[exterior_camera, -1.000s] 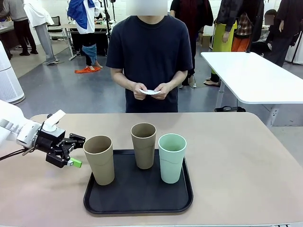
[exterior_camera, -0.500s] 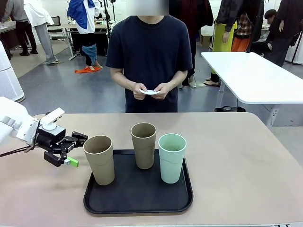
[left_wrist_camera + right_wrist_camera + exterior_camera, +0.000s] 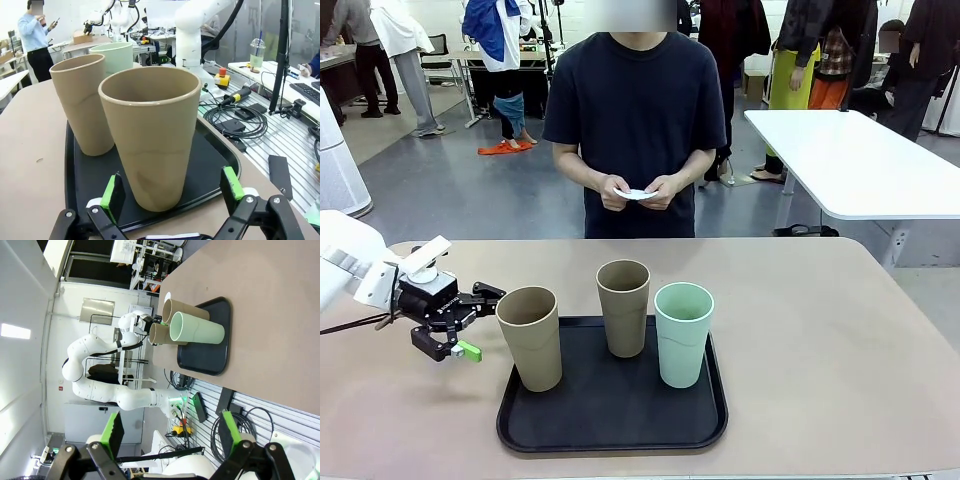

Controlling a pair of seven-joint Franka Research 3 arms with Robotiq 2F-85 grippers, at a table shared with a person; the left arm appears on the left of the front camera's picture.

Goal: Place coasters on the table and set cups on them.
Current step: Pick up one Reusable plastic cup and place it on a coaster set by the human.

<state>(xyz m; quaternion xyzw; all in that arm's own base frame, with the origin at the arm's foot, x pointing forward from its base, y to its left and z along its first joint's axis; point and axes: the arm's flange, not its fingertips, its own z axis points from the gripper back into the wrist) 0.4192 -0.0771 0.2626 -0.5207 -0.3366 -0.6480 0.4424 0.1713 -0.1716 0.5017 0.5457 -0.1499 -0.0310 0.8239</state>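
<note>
Three cups stand on a black tray (image 3: 610,415): a tan cup (image 3: 530,338) at the left, a tan cup (image 3: 623,307) in the middle and a mint cup (image 3: 683,333) at the right. My left gripper (image 3: 483,322) hovers open just left of the left tan cup, pointing at it without touching. In the left wrist view that cup (image 3: 150,135) stands between and beyond the green pads (image 3: 112,190). The person across the table holds the white coasters (image 3: 638,194) in both hands. My right gripper (image 3: 170,432) is open and empty, far from the tray (image 3: 222,340).
The beige table (image 3: 820,330) has bare room right of the tray and along the far edge in front of the person. A white table (image 3: 860,160) stands behind at the right. Cables and gear (image 3: 240,120) lie off the table's robot side.
My left wrist has drawn back slightly to the left and turned a little; its jaws stay open beside the tan cup. The cups and the person's hands have not moved.
</note>
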